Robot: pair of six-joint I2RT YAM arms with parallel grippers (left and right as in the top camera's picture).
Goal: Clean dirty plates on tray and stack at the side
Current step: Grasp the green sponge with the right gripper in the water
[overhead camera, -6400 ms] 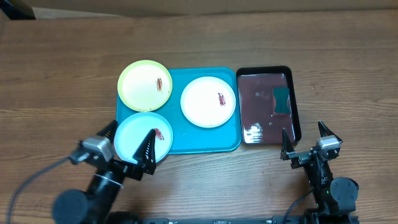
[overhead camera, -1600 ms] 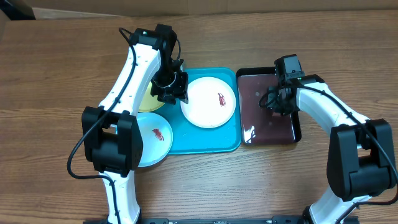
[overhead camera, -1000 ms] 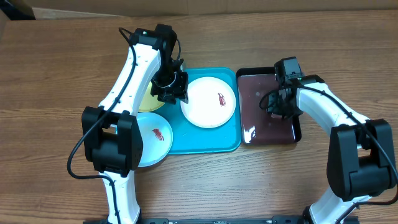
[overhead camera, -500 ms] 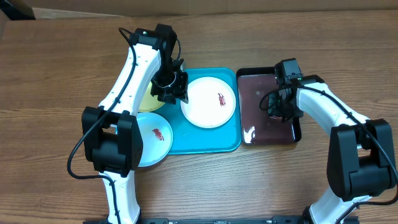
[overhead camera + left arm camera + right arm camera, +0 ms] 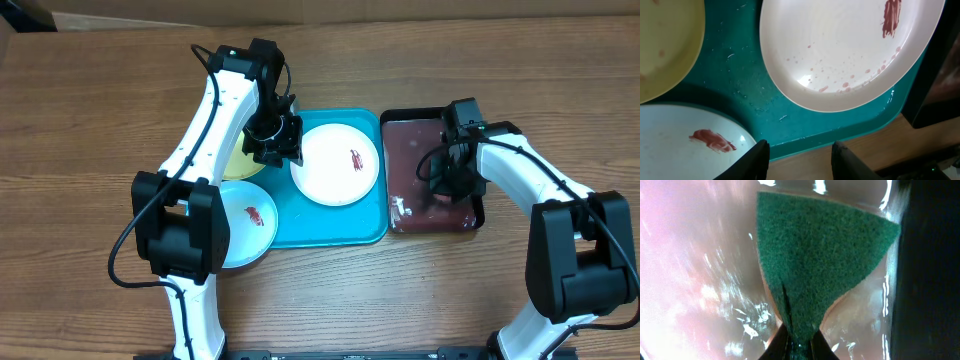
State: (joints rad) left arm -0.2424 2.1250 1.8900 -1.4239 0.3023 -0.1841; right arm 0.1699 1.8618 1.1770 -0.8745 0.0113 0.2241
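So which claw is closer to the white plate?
Left. The left claw hovers right beside the white plate, over the turquoise tray; the right claw is away in the black tray, pinching a green sponge.

The white plate (image 5: 840,50), with a red smear and small drops, lies on the turquoise tray (image 5: 735,65). At left are the yellow-green plate (image 5: 665,45) and the smeared pale blue plate (image 5: 675,145); the fingers of the pincer (image 5: 800,156) stand apart
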